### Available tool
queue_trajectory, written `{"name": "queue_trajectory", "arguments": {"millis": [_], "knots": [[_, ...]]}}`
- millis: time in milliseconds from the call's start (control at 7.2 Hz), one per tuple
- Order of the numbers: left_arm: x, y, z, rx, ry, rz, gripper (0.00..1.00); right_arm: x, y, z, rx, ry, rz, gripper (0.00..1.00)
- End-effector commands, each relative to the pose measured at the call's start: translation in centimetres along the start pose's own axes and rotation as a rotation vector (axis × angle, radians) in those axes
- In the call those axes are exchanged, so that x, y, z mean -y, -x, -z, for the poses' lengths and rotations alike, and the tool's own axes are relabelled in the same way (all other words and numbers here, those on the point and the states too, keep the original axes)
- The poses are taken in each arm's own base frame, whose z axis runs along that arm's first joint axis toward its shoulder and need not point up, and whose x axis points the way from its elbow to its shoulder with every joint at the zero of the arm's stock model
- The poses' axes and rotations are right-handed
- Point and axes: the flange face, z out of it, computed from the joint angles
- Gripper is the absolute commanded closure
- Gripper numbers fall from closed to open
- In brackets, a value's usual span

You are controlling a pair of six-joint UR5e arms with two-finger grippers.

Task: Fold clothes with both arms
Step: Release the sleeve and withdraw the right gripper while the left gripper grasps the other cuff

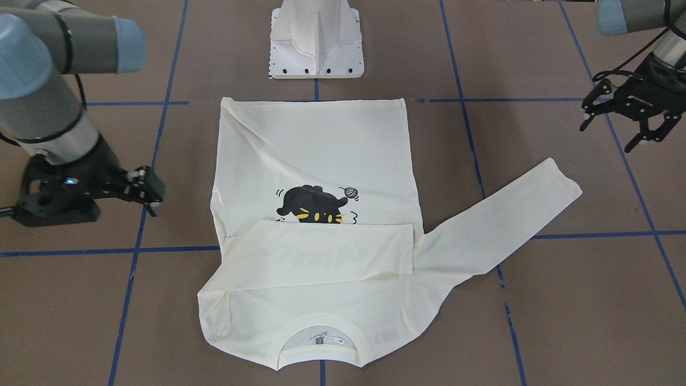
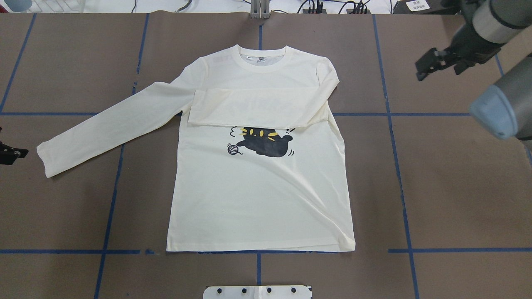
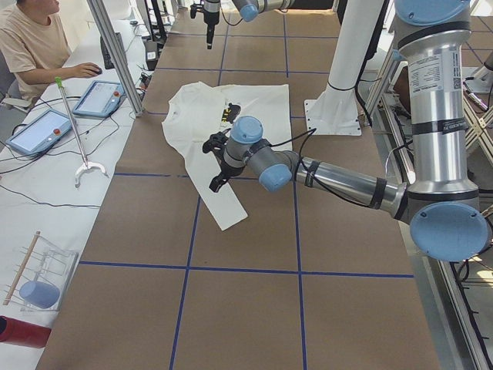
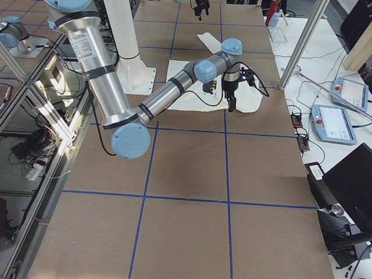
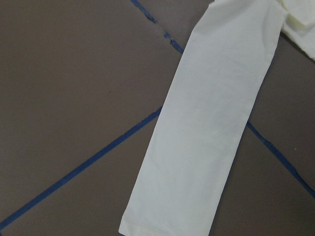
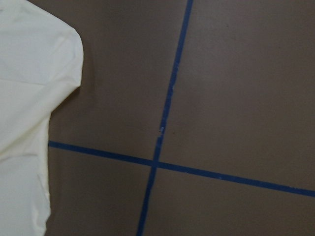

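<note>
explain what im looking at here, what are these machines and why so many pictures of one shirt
These are two robot arms at a table, each ending in a black two-finger gripper. Six cameras catch one moment: one faces the robot, one looks over its shoulders, two stand at the table's ends, one rides on each wrist. On the brown table lies a cream T-shirt, cat print up. Its folded sleeve lies across the chest; its outstretched sleeve lies flat to one side. The left gripper and right gripper are both open, off to the sides, holding nothing.
</note>
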Motion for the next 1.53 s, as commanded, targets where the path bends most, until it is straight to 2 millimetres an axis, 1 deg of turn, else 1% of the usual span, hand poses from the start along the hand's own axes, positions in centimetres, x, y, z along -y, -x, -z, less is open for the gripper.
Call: {"name": "queue_trajectory", "arguments": {"millis": [0,139,278,417,556,694,833,1250,1389], "knots": [[-3.8,-0.7,-5.9,0.037,0.012,-0.024,0.05,-8.0,-9.8,0.7,0.038,0.005,0.071,0.00],[-5.6,-0.7,-8.3,0.035,0.007,-0.039,0.07,-9.4,-11.2,1.1,0.042,-0.018,0.068,0.00],[-5.9,-2.0,-9.2,0.011,0.015,-0.026,0.09,-9.5,-11.4,1.1,0.041,-0.018,0.066,0.00],[-5.9,-3.4,-10.0,-0.011,0.027,-0.019,0.23,-9.5,-11.4,1.2,0.041,-0.019,0.065,0.00],[-6.0,-3.9,-10.3,-0.020,0.033,-0.023,0.28,-9.5,-11.5,1.2,0.040,-0.020,0.064,0.00],[-6.0,-3.9,-10.3,-0.020,0.035,-0.023,0.28,-9.5,-11.5,1.4,0.039,-0.022,0.060,0.00],[-5.9,-4.0,-10.4,-0.020,0.037,-0.023,0.33,-9.4,-11.6,1.4,0.039,-0.024,0.060,0.00],[-6.0,-3.8,-10.7,-0.016,0.041,-0.023,0.35,-9.2,-11.3,1.5,0.041,-0.028,0.065,0.00],[-5.7,-3.9,-10.9,-0.017,0.039,-0.024,0.38,-9.2,-11.3,1.5,0.041,-0.028,0.065,0.00]]}}
